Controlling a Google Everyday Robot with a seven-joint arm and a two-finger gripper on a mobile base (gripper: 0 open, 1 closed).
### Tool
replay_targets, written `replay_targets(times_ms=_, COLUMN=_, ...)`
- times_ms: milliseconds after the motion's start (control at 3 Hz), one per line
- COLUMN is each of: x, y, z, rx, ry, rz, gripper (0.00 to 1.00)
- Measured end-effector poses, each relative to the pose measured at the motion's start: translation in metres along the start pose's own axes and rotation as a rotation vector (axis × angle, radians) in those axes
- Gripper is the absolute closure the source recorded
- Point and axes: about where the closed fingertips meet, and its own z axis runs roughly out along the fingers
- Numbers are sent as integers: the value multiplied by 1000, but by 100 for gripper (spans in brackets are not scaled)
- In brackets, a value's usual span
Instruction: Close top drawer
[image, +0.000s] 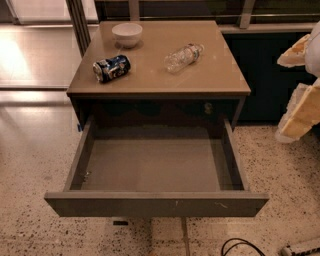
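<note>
The top drawer (155, 204) of a grey-brown cabinet is pulled far out towards the camera. Its flat handle-less front panel has small white scratches right of centre. Its plain grey inside (152, 162) holds nothing that I can see. My gripper (300, 115) shows as pale white-yellow parts at the right edge of the camera view. It is beside the cabinet's right side, level with the drawer's back half, and apart from the drawer.
On the cabinet top (220, 75) lie a white bowl (127, 34) at the back left, a crushed blue can (111, 67) on its side, and a clear plastic bottle (183, 56) on its side. A black cable (240, 246) lies on the speckled floor at the front right.
</note>
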Motion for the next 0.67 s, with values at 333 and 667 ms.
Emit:
replay_targets(times_ms=333, x=-2, y=13, z=-5, rx=21, ry=-28, rz=-7, gripper=42)
replay_targets(times_ms=667, x=-1, y=36, z=7, rx=15, ry=-49, rz=-14, gripper=73)
